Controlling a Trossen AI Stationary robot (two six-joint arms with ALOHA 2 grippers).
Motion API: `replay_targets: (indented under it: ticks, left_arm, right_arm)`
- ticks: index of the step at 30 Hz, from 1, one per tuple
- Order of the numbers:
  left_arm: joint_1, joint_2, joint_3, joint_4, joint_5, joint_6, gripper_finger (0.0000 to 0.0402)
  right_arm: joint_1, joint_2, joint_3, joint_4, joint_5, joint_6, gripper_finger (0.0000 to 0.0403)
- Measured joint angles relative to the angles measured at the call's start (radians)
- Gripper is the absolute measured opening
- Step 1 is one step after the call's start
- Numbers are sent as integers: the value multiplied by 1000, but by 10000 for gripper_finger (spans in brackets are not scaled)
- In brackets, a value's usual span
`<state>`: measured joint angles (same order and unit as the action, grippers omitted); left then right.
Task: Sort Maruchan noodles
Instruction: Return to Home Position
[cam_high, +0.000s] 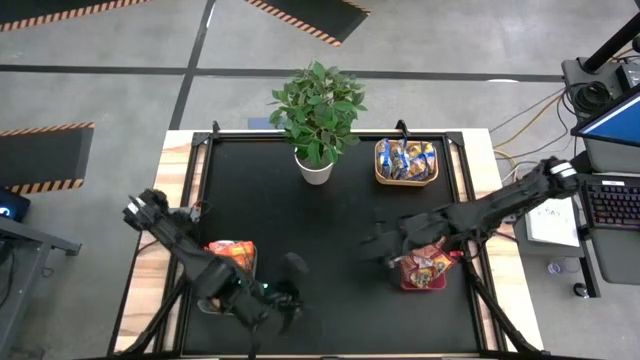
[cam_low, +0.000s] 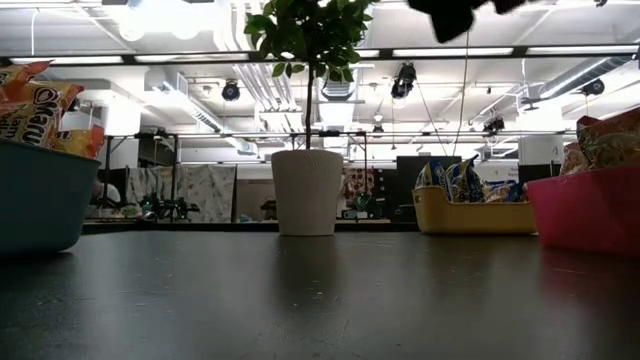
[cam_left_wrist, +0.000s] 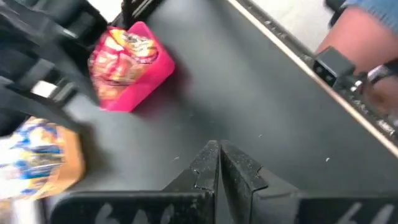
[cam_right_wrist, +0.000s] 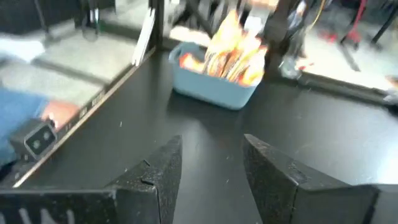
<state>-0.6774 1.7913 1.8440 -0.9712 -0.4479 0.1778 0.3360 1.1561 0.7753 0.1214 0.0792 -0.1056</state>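
The Maruchan noodles lie sorted in three bins. Orange packets fill the grey-blue bin at the near left. Red-pink packets fill the pink bin at the near right. Blue-and-yellow packets fill the yellow bin at the far right. My left gripper is shut and holds nothing; it hangs over the near middle of the mat. My right gripper is open with nothing between its fingers. It hangs above the mat just left of the pink bin.
A potted plant in a white pot stands at the far middle of the black mat. A person's hand and blue sleeve show at the table's near edge. Bare mat lies between the bins.
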Motion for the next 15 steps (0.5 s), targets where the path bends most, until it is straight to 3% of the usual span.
replay_targets:
  ticks: [4, 10, 15]
  left_arm:
    - [32, -138, -293, 288, 85, -1, 0]
    - [67, -399, -709, 699, 94, 19, 0]
    - [116, -641, -983, 924, 92, 14, 0]
  right_arm:
    - [-2, -141, -159, 127, 3, 0, 150]
    - [-2, -313, -300, 160, 24, 29, 141]
    - [-2, -418, -376, 160, 28, 23, 132]
